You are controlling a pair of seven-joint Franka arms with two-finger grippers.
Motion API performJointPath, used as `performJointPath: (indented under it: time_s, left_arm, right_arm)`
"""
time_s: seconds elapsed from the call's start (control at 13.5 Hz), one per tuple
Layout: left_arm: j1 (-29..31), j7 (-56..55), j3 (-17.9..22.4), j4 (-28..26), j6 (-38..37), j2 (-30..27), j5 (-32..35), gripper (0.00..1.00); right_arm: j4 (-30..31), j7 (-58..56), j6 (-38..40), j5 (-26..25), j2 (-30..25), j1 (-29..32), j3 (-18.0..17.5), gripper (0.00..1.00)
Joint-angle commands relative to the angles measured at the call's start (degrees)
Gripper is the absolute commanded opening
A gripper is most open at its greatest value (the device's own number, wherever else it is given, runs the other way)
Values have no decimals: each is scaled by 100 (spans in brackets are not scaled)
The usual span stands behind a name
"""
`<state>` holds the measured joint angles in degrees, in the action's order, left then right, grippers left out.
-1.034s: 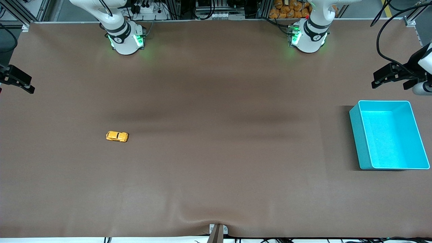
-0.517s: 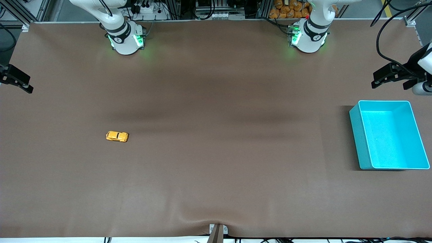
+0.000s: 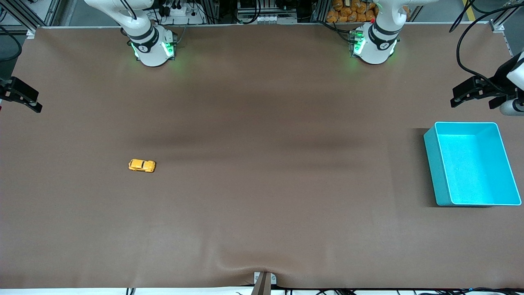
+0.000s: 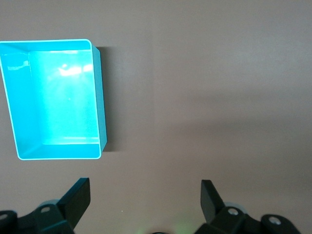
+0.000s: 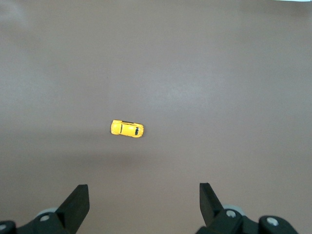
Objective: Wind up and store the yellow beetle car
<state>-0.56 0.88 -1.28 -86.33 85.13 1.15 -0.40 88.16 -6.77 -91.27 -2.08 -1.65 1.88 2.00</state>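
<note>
Yellow beetle car (image 3: 142,165) alone on bare brown tabletop (image 3: 262,196) toward the right arm's end, turquoise bin (image 3: 440,176) near the left arm's edge, wide room between; left gripper (image 4: 145,197) and right gripper (image 5: 144,197) aloft, fingers spread, holding nothing.

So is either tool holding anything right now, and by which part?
Nothing is held. The left tool hangs open above the table beside the turquoise bin; the right tool hangs open above the table, the yellow beetle car untouched.
</note>
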Motion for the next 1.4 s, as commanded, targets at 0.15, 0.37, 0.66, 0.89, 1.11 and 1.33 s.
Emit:
performJointPath:
  time_s: [0.15,0.37,0.66,0.89,1.11,1.33]
  left_arm:
    - [13,70,-21,-15,30,-62,92,100]
    - [4,70,-21,-15,30,-62,92,100]
    - [13,70,-21,-15,30,-62,92,100]
    - [13,70,-21,-15,30,-53,92,100]
    - [13,70,-21,-15,30,-53,101,100]
    - [13,70,-21,-15,38,-53,101,100]
  right_arm:
    - [52,61,30,-46,-99,93,-138,100]
    - [61,53,39,-55,-72,84,-645,100]
    - [359,-192,56,-46,77,67,-1411,100]
    - [474,-360,-93,-46,340,-29,-1825,100]
    - [492,-378,-146,-46,761,-284,-1843,100]
    - [982,-753,-714,-142,1017,-381,-2185,100]
